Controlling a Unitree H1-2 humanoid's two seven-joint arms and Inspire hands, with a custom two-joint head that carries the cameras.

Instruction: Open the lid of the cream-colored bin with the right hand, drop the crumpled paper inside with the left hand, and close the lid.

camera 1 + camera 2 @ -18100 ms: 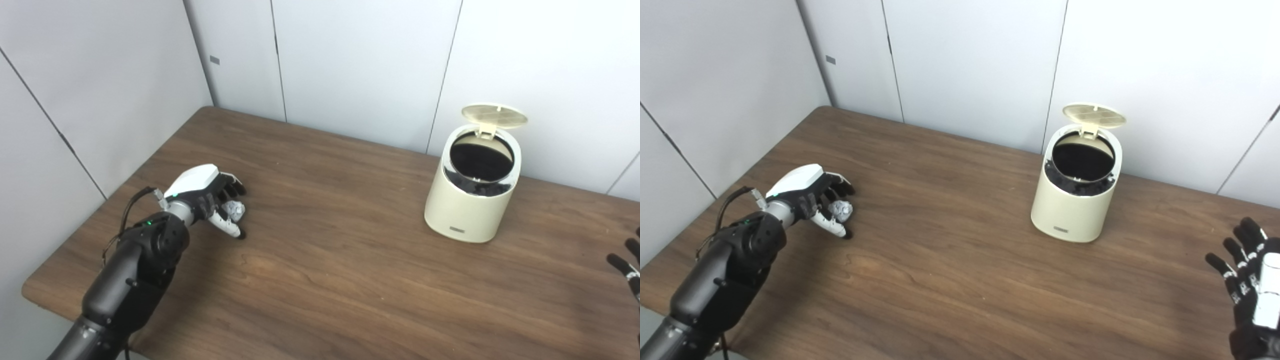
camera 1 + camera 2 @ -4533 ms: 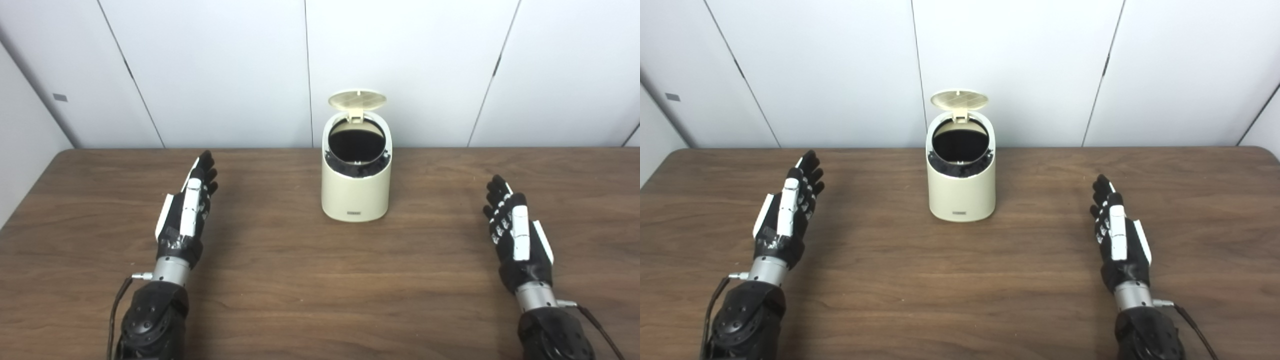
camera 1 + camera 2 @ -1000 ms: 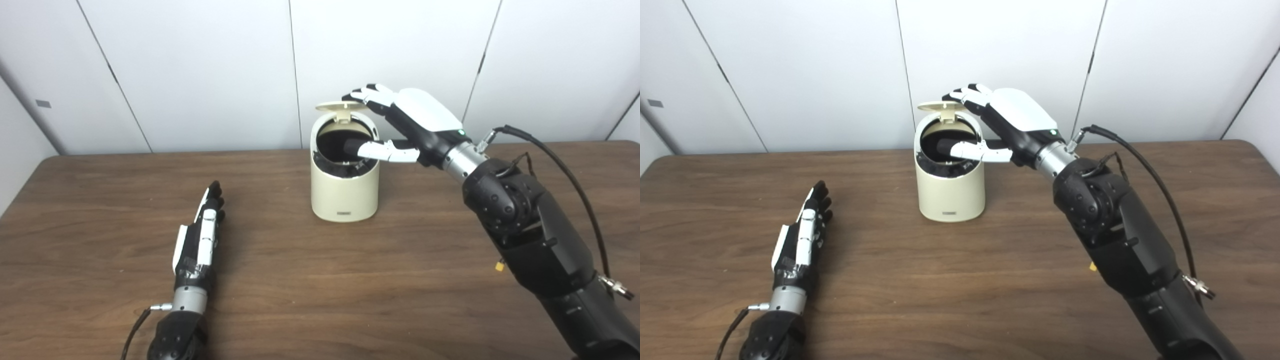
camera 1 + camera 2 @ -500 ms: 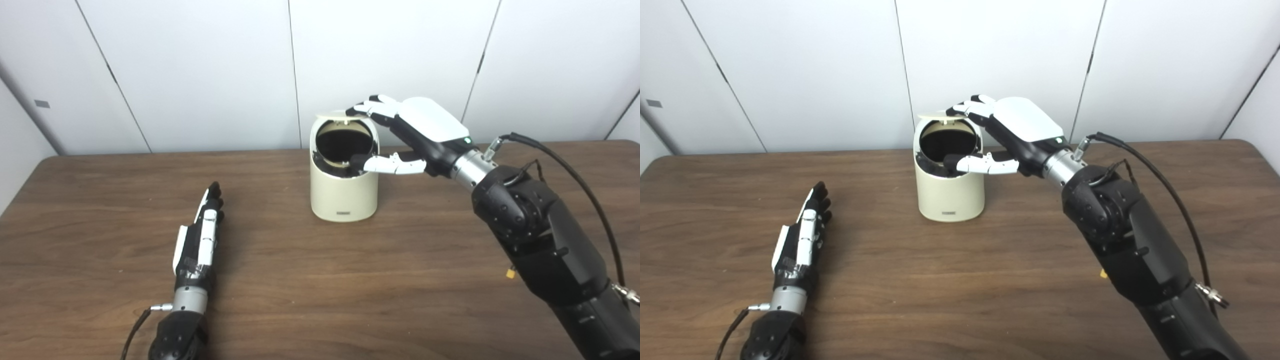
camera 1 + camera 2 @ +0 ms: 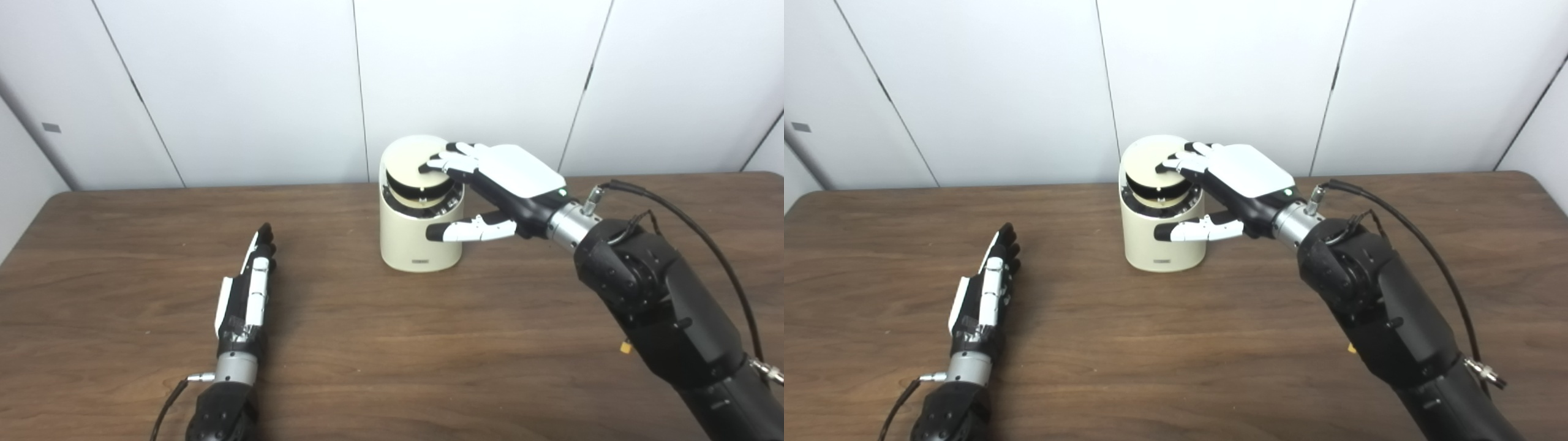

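The cream-colored bin (image 5: 411, 245) stands at the middle back of the wooden table. Its round lid (image 5: 409, 160) is tilted low over the opening, with a dark gap left at the front. My right hand (image 5: 490, 184) lies on top of the lid, fingers (image 5: 442, 164) pressing on it and thumb stretched out in front of the bin wall; it grips nothing. My left hand (image 5: 245, 294) rests on edge on the table at the left, fingers straight and holding nothing. The crumpled paper is not visible anywhere.
The brown table (image 5: 392, 367) runs to white wall panels right behind the bin. A black cable (image 5: 686, 202) loops from my right forearm. The right forearm (image 5: 1372, 306) crosses the table's right half.
My right hand has pushed the lid down from upright to nearly flat over the bin in the last second. The left hand has stayed still on the table.
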